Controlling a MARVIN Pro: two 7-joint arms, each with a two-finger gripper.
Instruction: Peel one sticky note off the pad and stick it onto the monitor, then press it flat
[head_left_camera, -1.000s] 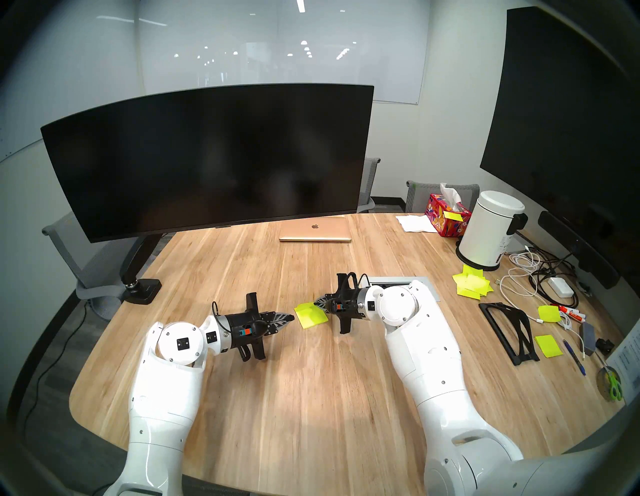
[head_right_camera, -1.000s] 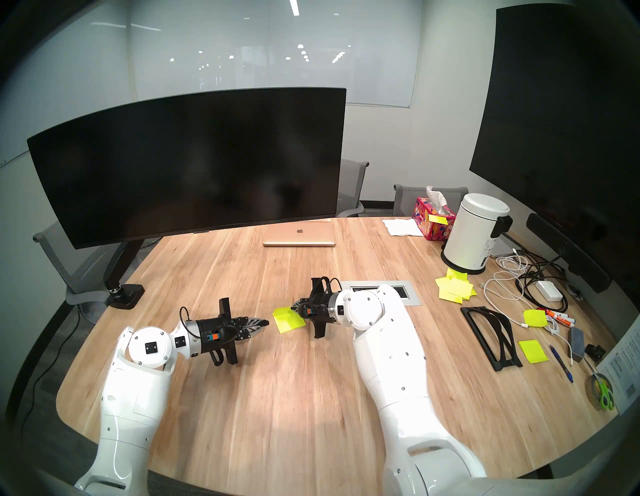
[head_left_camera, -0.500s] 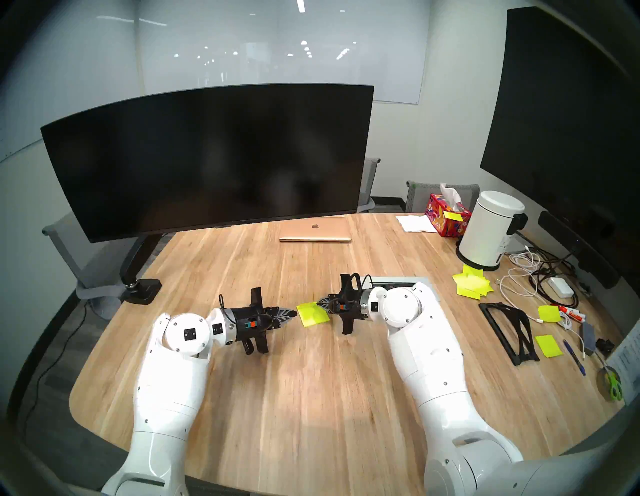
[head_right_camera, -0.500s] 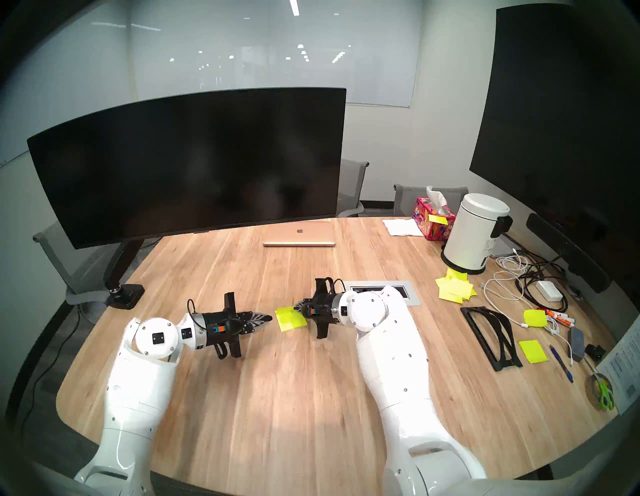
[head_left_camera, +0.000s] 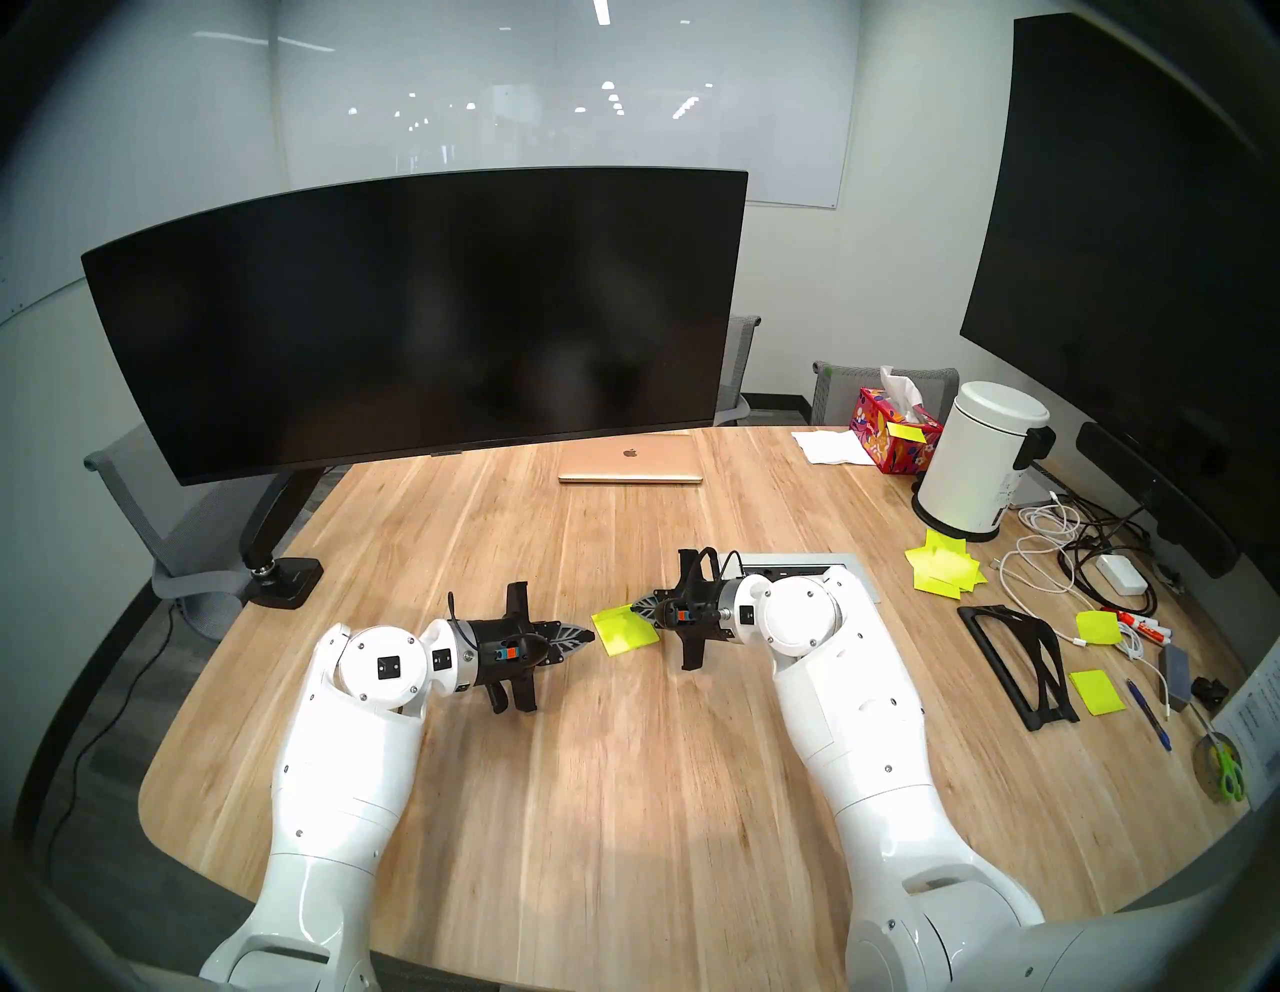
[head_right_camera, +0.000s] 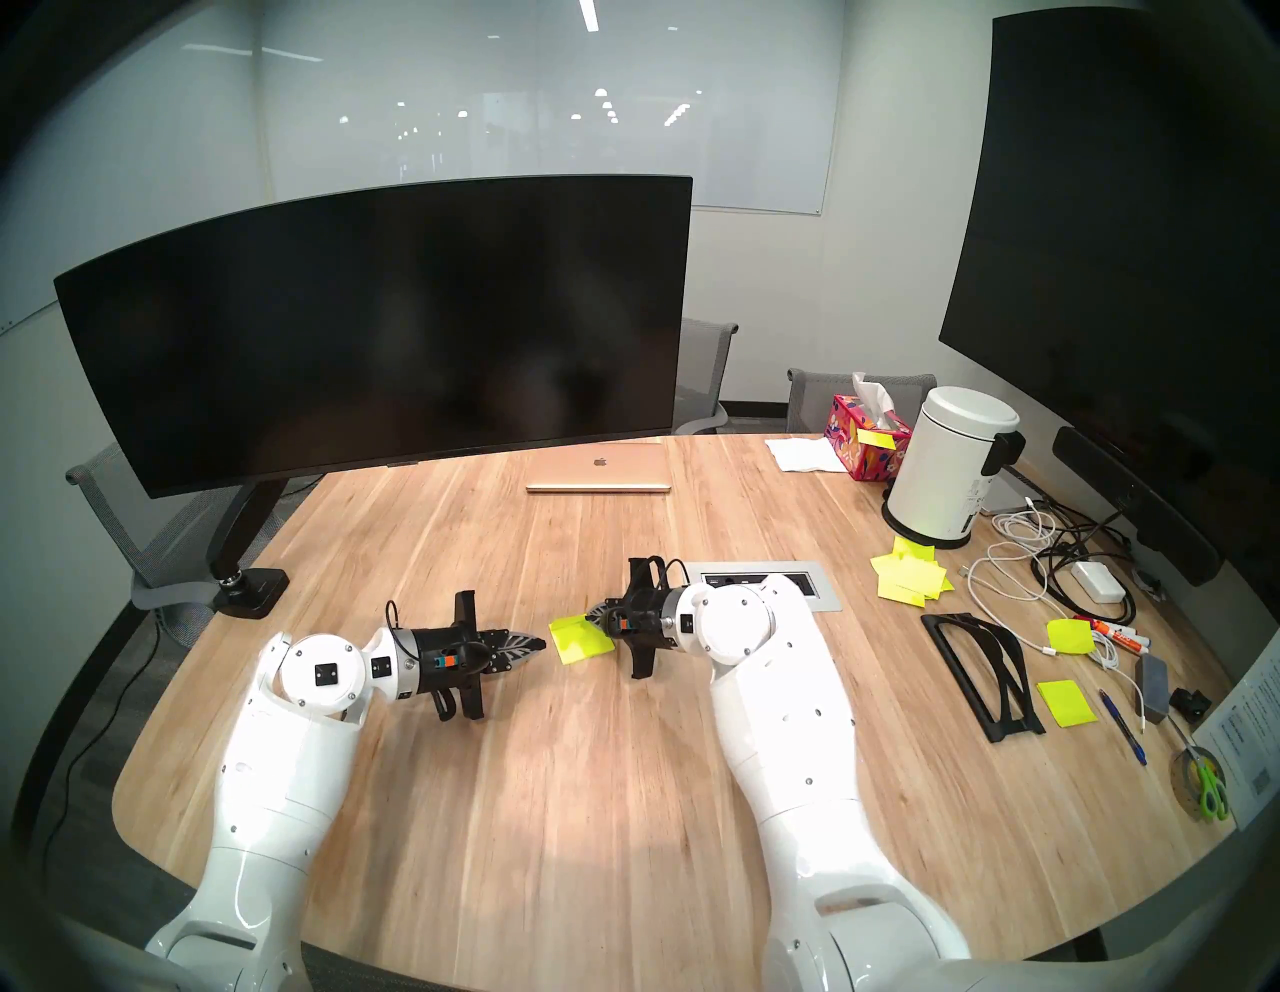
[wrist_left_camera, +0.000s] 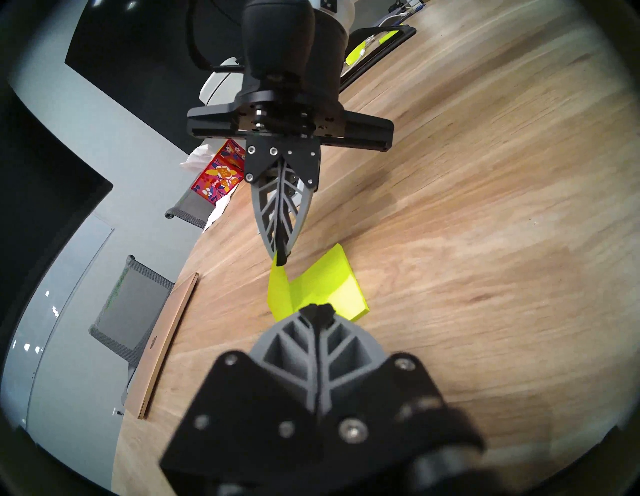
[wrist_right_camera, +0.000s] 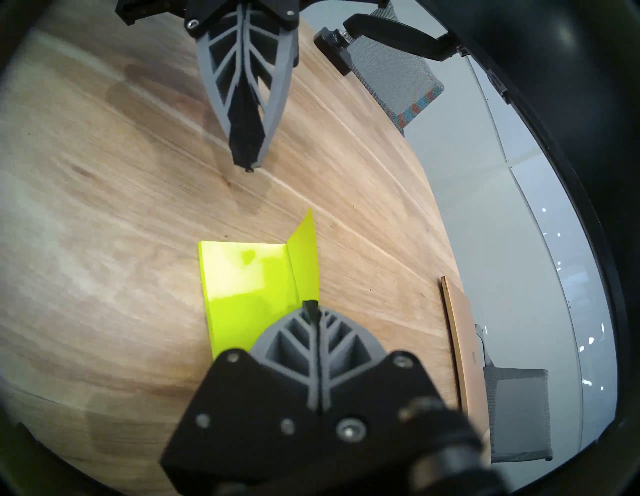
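The neon yellow-green pad (head_left_camera: 627, 632) (head_right_camera: 583, 643) lies flat mid-table. Its top sticky note (wrist_right_camera: 304, 266) (wrist_left_camera: 278, 291) is bent up along one edge. My right gripper (head_left_camera: 634, 607) (head_right_camera: 589, 615) (wrist_right_camera: 310, 306) is shut on that raised corner, seen from the other side in the left wrist view (wrist_left_camera: 281, 259). My left gripper (head_left_camera: 591, 634) (head_right_camera: 542, 648) (wrist_left_camera: 317, 310) is shut on nothing. It hovers low over the wood, pointing at the pad's left side, a short gap away (wrist_right_camera: 247, 166). The wide curved black monitor (head_left_camera: 415, 312) (head_right_camera: 374, 325) stands at the back left on its arm mount.
A closed gold laptop (head_left_camera: 630, 461) lies behind the pad. A metal power hatch (head_left_camera: 796, 560) sits under my right wrist. On the right are a tissue box (head_left_camera: 893, 433), white canister (head_left_camera: 983, 461), messy yellow sheets (head_left_camera: 945, 564), cables (head_left_camera: 1053, 554), a black stand (head_left_camera: 1018, 654) and a tall flat screen (head_left_camera: 1136, 208).
My left arm has slid right and slightly away from me, bringing its shut gripper close to the pad. The right gripper keeps its hold on the note's corner and has barely shifted.
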